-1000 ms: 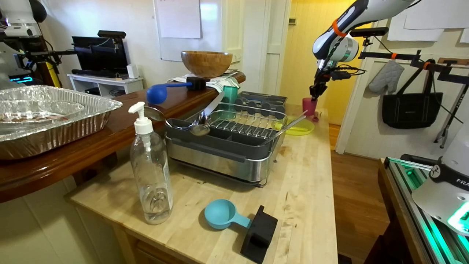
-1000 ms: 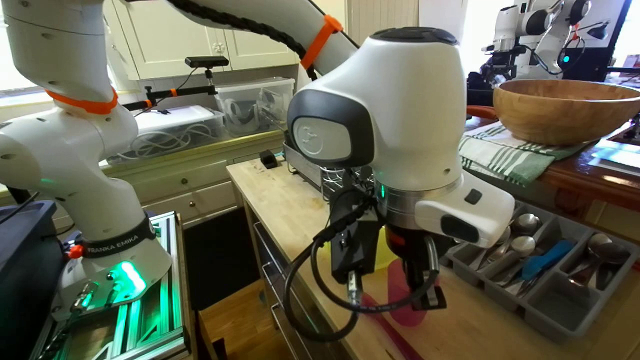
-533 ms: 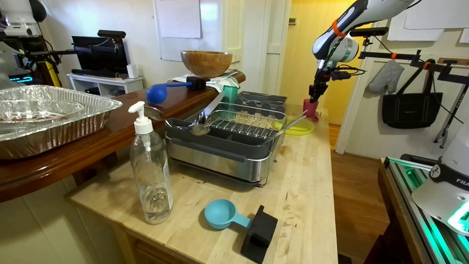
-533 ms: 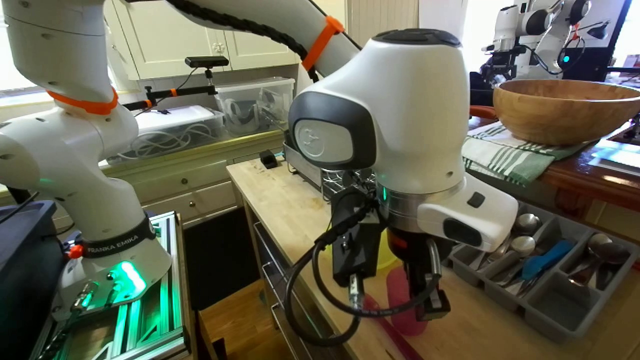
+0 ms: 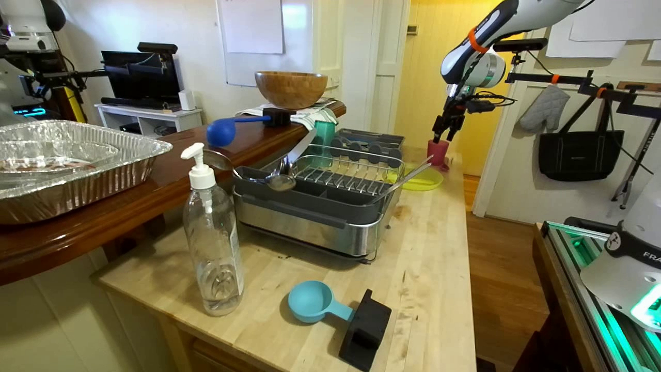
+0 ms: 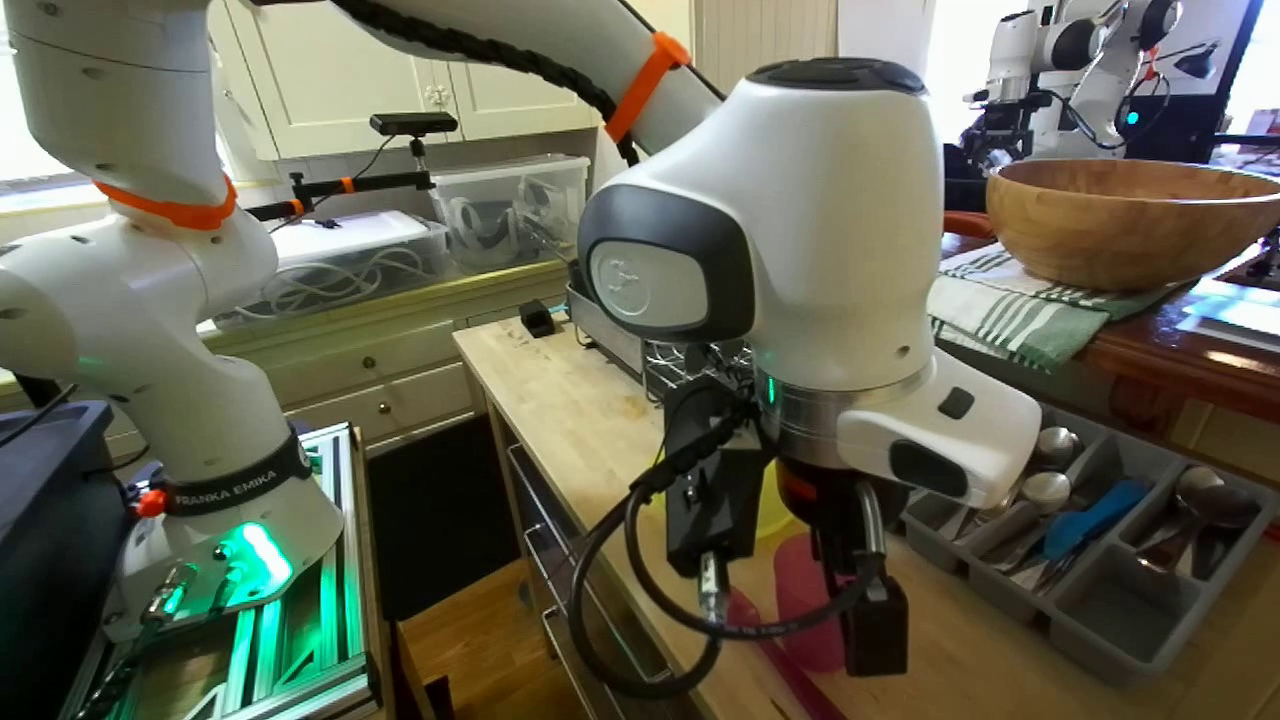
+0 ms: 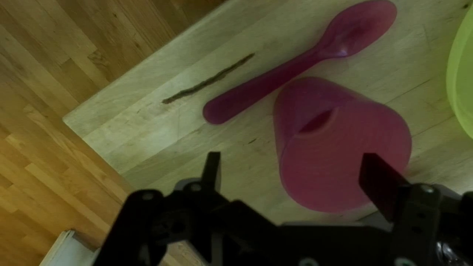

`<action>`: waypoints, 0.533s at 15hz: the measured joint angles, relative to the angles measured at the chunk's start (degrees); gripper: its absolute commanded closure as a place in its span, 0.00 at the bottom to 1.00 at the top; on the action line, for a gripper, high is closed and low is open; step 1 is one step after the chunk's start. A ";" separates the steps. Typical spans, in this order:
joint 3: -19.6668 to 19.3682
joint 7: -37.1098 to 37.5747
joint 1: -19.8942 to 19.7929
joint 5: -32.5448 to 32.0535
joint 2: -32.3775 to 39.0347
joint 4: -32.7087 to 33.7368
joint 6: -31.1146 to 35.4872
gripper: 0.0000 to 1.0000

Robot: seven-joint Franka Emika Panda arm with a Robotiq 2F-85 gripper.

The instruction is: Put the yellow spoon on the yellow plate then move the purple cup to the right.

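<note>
Note purple cup (image 7: 332,166) upright on wooden counter (image 7: 177,125). See gripper (image 7: 291,157) just above cup with fingers spread apart, one overlapping its mouth in wrist view; cannot tell about contact. Find magenta spoon (image 7: 295,65) just beside cup, yellow plate (image 7: 462,81) near cup but apart from it.

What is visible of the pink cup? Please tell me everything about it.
The pink cup is small and round-mouthed, deep pink to magenta, and looks like slightly translucent plastic; no handle shows. It stands upright on the wooden tabletop, mouth up, with only part of its floor visible. A magenta spoon lies close beside it. The open gripper hangs close to it, overlapping it in the wrist view; whether spoon or gripper touches it cannot be told.
</note>
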 measured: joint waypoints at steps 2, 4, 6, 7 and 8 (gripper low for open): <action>0.32 0.00 0.00 0.00 -0.34 0.16 0.00 0.00; 0.84 0.00 0.04 0.00 -1.27 0.27 0.00 0.00; 1.42 0.00 0.33 -0.21 -2.77 0.23 0.00 0.00; 1.62 0.00 0.69 -0.53 -3.67 0.12 -0.12 0.00; 1.85 0.00 1.15 -1.07 -4.73 -0.16 -0.31 0.00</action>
